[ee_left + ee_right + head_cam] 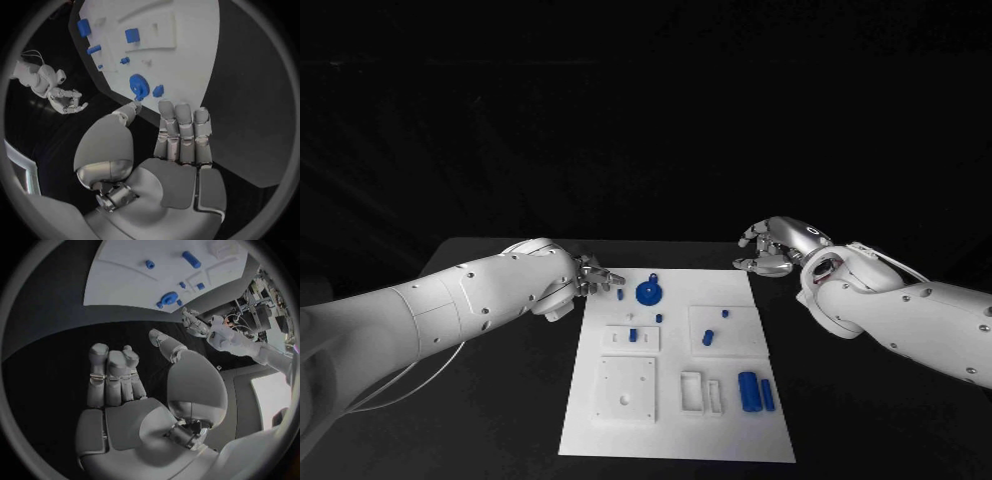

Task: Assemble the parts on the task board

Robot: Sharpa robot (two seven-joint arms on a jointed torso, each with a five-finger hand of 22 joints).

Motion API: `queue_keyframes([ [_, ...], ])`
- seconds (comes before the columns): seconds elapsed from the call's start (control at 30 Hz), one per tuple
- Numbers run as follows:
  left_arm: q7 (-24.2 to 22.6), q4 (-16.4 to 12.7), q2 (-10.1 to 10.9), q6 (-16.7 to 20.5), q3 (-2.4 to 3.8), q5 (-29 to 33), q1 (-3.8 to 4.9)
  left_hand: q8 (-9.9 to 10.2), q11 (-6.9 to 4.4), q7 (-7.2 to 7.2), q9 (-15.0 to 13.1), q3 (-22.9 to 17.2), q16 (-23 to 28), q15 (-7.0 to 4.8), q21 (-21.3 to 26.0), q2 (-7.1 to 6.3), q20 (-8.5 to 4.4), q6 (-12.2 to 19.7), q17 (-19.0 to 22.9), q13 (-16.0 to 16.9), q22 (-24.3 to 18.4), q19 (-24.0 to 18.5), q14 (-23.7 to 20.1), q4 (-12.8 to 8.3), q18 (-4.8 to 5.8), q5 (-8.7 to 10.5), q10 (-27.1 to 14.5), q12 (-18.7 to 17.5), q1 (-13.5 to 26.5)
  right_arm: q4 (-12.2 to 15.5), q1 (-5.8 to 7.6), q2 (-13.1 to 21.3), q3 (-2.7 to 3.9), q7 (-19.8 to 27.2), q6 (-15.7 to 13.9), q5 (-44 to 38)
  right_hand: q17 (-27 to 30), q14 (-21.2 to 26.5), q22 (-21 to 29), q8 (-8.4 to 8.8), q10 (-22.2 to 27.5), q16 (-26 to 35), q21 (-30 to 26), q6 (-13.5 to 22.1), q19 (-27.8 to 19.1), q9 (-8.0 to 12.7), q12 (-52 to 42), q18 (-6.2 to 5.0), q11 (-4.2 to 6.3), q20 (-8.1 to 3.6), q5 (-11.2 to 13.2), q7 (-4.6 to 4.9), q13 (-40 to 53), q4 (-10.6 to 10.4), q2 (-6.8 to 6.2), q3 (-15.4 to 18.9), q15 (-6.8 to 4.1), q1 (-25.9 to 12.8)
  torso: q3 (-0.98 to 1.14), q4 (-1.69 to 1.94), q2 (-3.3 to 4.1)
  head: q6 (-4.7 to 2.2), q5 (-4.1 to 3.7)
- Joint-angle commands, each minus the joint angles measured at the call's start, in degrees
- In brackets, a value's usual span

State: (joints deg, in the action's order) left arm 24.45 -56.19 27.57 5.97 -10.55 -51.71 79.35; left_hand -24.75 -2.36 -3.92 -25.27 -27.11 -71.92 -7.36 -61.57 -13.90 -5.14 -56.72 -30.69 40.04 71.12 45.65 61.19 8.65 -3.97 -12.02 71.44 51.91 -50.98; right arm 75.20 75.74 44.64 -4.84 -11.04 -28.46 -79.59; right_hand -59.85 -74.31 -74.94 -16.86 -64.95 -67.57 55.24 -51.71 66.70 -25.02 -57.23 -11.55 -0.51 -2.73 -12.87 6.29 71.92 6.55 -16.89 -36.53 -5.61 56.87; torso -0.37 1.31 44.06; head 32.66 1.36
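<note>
My left hand (581,275) and right hand (776,245) hover spread and empty beside the task board (678,445), its blue parts (649,293) mostly loose, assembly barely begun.

Left arm enters from 9 o'clock, its left hand (583,276) empty with fingers (182,125) extended side by side and thumb apart; right arm enters from 3 o'clock, its right hand (779,246) likewise empty, fingers (111,371) loosely bent together, thumb apart.
</note>
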Motion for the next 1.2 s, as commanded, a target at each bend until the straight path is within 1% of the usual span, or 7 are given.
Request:
queue_keyframes([
  [0.03, -0.38, 1.6, -1.01, -3.97, 0.02, 0.13, 0.01, 0.16, -0.03, -0.11, -0.12, 0.35, 0.26, 0.07, 0.38, 0.65, -7.16, 0.52, 0.02, -0.07, 0.01, -0.59, -0.54, 0.2, 0.99, 0.15, -0.46, -0.3, -0.16, 0.28, 0.0, 0.04, 0.02, 0.55, 0.36, -0.11, -0.08, -0.26, -0.59, -0.07, 0.41, 0.31, -0.32, -0.89, 0.13, 0.09, -0.39, -3.45, -0.15, -0.09, -0.36, 0.87, -0.07, -0.02, 0.11, 0.42, -0.03, -0.43, -0.13, -0.37, 0.41, -0.19, 0.13],
  [0.27, -0.8, 3.54, -2.42, -4.69, 0.02, 0.28, -0.09, 0.07, 0.01, -0.14, -0.23, 0.8, 0.22, 0.16, 0.44, 0.84, -7.13, 0.6, -0.06, 0.0, 0.09, -0.76, -0.69, 0.35, 1.07, 0.35, -0.57, -0.3, -0.34, 0.45, 0.01, 0.05, 0.03, 0.55, 0.34, -0.11, -0.09, -0.27, -0.59, -0.07, 0.4, 0.32, -0.33, -0.88, 0.14, 0.09, -0.4, -3.45, -0.16, -0.1, -0.38, 0.88, -0.07, -0.03, 0.1, 0.44, -0.02, -0.45, -0.2, -0.69, 0.97, -0.29, 0.22],
  [0.47, -0.87, 4.77, -3.13, -5.02, 0.01, 0.29, -0.12, -0.03, 0.0, -0.13, -0.3, 1.04, 0.18, 0.18, 0.47, 0.92, -7.13, 0.56, -0.11, 0.05, 0.13, -0.81, -0.73, 0.59, 1.09, 0.56, -0.58, -0.27, -0.34, 0.48, 0.01, -0.03, 0.03, 0.59, 0.35, -0.11, -0.1, -0.28, -0.6, -0.07, 0.4, 0.32, -0.33, -0.89, 0.15, 0.09, -0.4, -3.45, -0.16, -0.1, -0.4, 0.88, -0.08, -0.04, 0.12, 0.45, -0.01, -0.45, -0.22, -0.79, 1.18, -0.41, 0.22],
  [0.67, -0.99, 5.16, -3.33, -5.62, 0.0, 0.37, -0.27, -0.21, -0.06, -0.07, -0.44, 1.32, 0.09, 0.16, 0.46, 1.31, -7.17, 0.42, -0.2, 0.12, 0.23, -0.84, -0.75, 0.61, 1.08, 0.67, -0.54, -0.21, -0.82, 1.57, 0.01, -0.02, 0.03, 0.56, 0.46, -1.62, -0.11, -0.28, -0.6, -0.08, 0.4, 0.33, -0.34, -0.9, 0.16, 0.09, -0.41, -3.45, -0.16, -0.1, -0.42, 0.88, -0.09, -0.05, 0.12, 0.46, -0.01, -0.46, -0.2, -0.79, 1.13, -0.17, 0.08],
  [0.77, -1.05, 5.56, -3.62, -5.72, 0.0, 0.4, -0.29, -0.28, -0.07, -0.05, -0.5, 1.59, 0.05, 0.15, 0.44, 1.67, -7.19, 0.42, -0.25, 0.16, 0.3, -0.87, -0.79, 0.45, 1.08, 0.67, -0.53, -0.19, -1.27, 1.49, 0.01, -0.22, 0.03, 0.62, 0.54, -1.03, -0.11, -0.29, -0.6, -0.08, 0.39, 0.33, -0.34, -0.91, 0.16, 0.09, -0.41, -3.45, -0.17, -0.1, -0.41, 0.88, -0.09, -0.06, 0.09, 0.48, -0.01, -0.48, -0.16, -0.83, 1.11, -0.18, -0.07],
  [0.97, -1.22, 6.17, -4.06, -6.18, 0.0, 0.57, -0.47, -0.42, -0.09, -0.02, -0.65, 2.52, 0.0, 0.14, 0.45, 2.71, -7.2, 0.39, -0.35, 0.23, 0.47, -0.98, -0.88, -0.23, 1.12, 0.64, -0.54, -0.18, -2.32, 1.11, 0.01, -0.2, 0.03, 0.6, 0.53, -0.72, -0.12, -0.29, -0.61, -0.09, 0.39, 0.34, -0.34, -0.92, 0.16, 0.09, -0.41, -3.45, -0.17, -0.1, -0.42, 0.89, -0.1, -0.07, 0.11, 0.49, -0.01, -0.49, -0.23, -0.66, 1.09, -0.16, -0.29],
  [1.2, -1.43, 7.0, -4.01, -6.13, -0.02, 0.97, -0.58, -0.53, -0.11, 0.01, -0.74, 3.48, 0.01, 0.13, 0.56, 3.95, -7.21, 0.3, -0.4, 0.27, 0.58, -1.07, -0.94, -0.66, 1.16, 0.59, -0.53, -0.22, -2.94, 1.26, 0.01, -0.17, 0.03, 0.62, 0.56, -0.71, -0.12, -0.3, -0.61, -0.1, 0.39, 0.34, -0.35, -0.94, 0.17, 0.09, -0.42, -3.45, -0.17, -0.1, -0.44, 0.88, -0.11, -0.08, 0.13, 0.49, -0.01, -0.49, -0.23, -0.75, 1.13, -0.07, -0.28],
])
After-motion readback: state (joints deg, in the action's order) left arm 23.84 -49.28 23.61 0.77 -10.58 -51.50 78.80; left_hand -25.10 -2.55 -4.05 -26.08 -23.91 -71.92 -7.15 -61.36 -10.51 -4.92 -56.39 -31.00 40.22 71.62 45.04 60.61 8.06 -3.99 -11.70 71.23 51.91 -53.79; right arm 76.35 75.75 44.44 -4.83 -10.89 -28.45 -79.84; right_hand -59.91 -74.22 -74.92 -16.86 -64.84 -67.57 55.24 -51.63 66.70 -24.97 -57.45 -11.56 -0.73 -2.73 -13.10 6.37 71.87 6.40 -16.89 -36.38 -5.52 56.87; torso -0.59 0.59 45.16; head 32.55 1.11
